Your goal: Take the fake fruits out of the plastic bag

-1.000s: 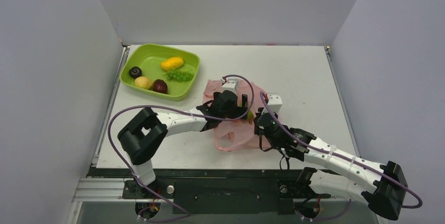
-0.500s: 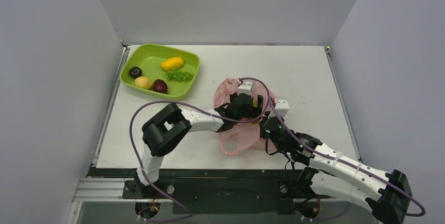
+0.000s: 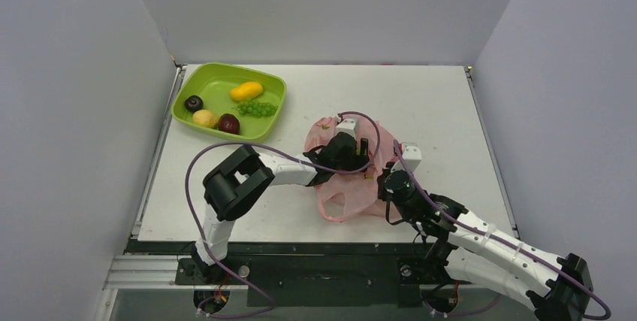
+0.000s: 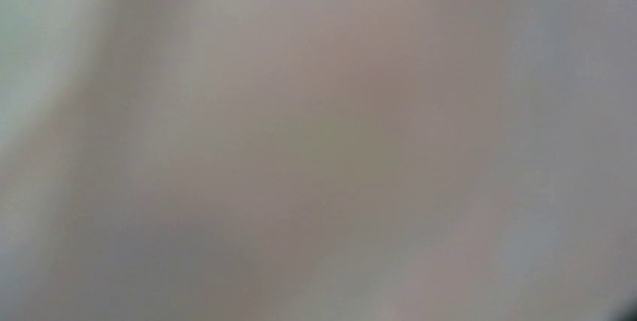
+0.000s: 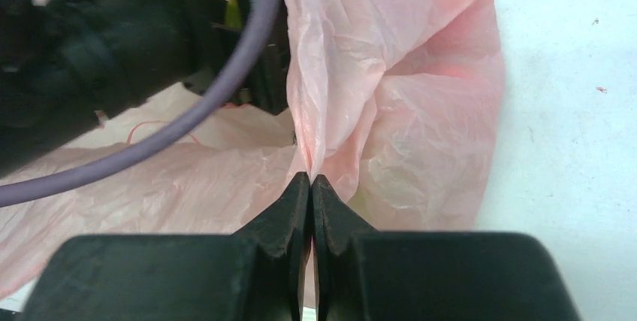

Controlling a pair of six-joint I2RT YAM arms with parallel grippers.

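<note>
Nearest the bases, right gripper (image 5: 311, 178) pinched together on a fold of the plastic bag (image 5: 406, 110), holding it mid-worktop (image 3: 436, 103). Left gripper (image 3: 351, 152) buried in the bag's mouth; its wrist view is all blur, but its jaws are apart. Far left, green tray (image 3: 218, 88) holds plum (image 3: 194, 102), lemon (image 3: 204, 118), dark red apple (image 3: 229, 123), beside mango (image 3: 246, 91) and grapes (image 3: 257, 108). Partly done, I judge; a bit of yellow-green fruit still shows in the bag.

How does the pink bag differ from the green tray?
The plastic bag is pink, crinkled and translucent; the tray is lime green and smooth. The bag lies mid-table; the tray, far left. The right gripper pinches the bag; nothing touches the tray. Both rest on the table.
</note>
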